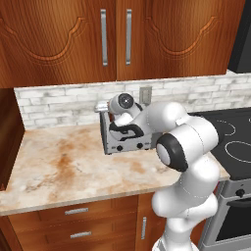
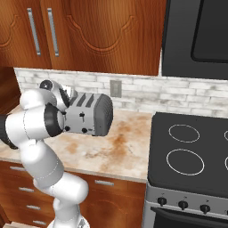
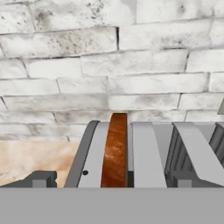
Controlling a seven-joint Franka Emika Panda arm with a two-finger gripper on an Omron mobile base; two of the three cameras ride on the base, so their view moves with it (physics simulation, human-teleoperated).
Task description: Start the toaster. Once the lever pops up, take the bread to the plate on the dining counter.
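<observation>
Gripper (image 3: 109, 178) spread wide over toaster (image 3: 144, 153), holding nothing; I feared fingers snagging bread (image 3: 114, 148) instead of lever.

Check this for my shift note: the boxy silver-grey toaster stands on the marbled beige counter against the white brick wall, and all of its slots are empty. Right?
Not quite. The boxy silver-grey toaster does stand on the marbled beige counter against the white brick wall, but one slot is not empty: the hand view shows a tan-brown bread slice standing in it.
</observation>
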